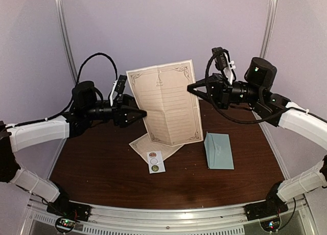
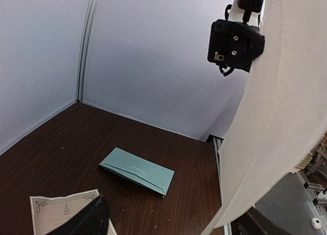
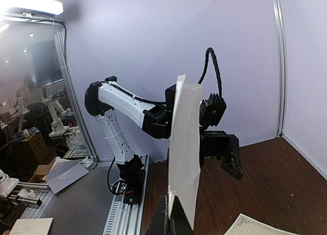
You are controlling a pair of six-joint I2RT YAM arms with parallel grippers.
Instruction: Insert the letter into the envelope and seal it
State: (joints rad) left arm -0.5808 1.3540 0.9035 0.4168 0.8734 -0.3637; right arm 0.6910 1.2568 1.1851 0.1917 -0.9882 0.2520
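The cream letter (image 1: 166, 103) hangs upright above the table between both grippers. My right gripper (image 1: 192, 87) is shut on its right edge; in the right wrist view the fingertips (image 3: 171, 214) pinch the sheet's edge (image 3: 184, 153). My left gripper (image 1: 139, 113) is open, its jaws straddling the letter's left edge without closing on it. In the left wrist view one finger (image 2: 89, 219) shows at lower left and the sheet (image 2: 286, 122) fills the right side. The teal envelope (image 1: 218, 151) lies flat on the table at right, also in the left wrist view (image 2: 137, 171).
A second cream sheet (image 1: 145, 145) lies on the dark wood table (image 1: 102, 168) under the held letter, also in the left wrist view (image 2: 56, 212). A small white sticker strip (image 1: 156, 162) lies on its front corner. Pale walls enclose the back and sides.
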